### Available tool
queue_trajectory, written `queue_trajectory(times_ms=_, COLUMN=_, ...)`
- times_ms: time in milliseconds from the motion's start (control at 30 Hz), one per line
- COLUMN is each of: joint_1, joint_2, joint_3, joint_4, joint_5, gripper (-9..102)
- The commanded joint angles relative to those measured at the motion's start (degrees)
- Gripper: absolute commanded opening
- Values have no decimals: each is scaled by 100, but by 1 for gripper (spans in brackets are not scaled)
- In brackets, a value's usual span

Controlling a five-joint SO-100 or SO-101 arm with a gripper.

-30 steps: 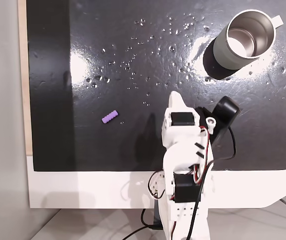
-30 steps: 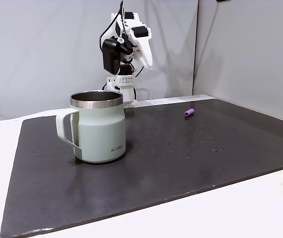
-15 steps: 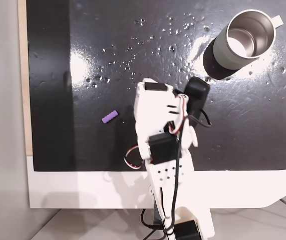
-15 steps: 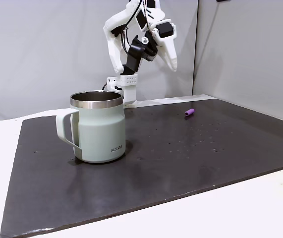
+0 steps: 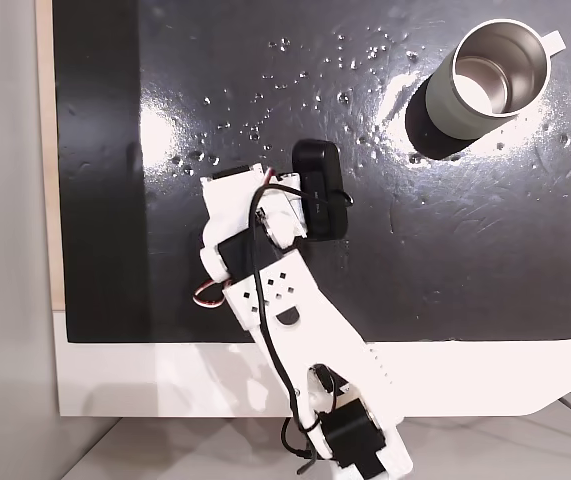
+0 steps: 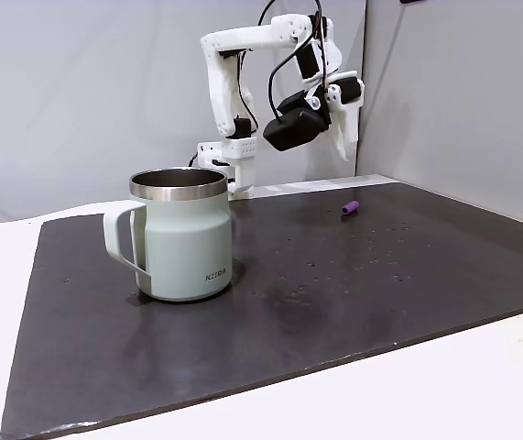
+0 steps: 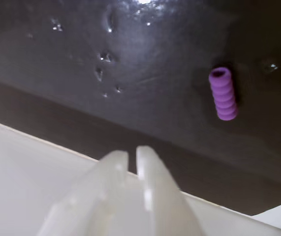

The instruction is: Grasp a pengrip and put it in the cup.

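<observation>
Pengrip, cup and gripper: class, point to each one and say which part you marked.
pengrip [image 7: 223, 93]: wrist view, middle of its ribbed purple body.
cup [image 6: 190, 243]: a fixed view, pale grey-green outer wall.
gripper [image 7: 132, 155]: wrist view, midway between the two white fingertips, which stand nearly together.

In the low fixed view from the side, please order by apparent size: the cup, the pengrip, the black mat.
1. black mat, largest
2. cup; it stands nearer the camera, which enlarges it
3. pengrip, smallest and farther away
</observation>
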Motion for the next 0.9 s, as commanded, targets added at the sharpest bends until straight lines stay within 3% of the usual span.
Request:
queue_trajectory(times_ms=0, joint_1=-255, joint_2=-237, joint_3=-369, joint_4=-44, joint_5=-149, gripper=0)
queue_trajectory(times_ms=133, joint_1=-536, joint_2=-650, joint_3=-431, joint_4=44, joint_5=-290, gripper=0)
queue_trajectory(times_ms=567, joint_1=-923, joint_2=-1424, joint_3=-483, joint_4=193, joint_5=-360, gripper=24)
queue_trajectory(times_ms=867, joint_1=-1318, joint_2=-1749, joint_3=-413, joint_4=246, joint_5=-431, gripper=23)
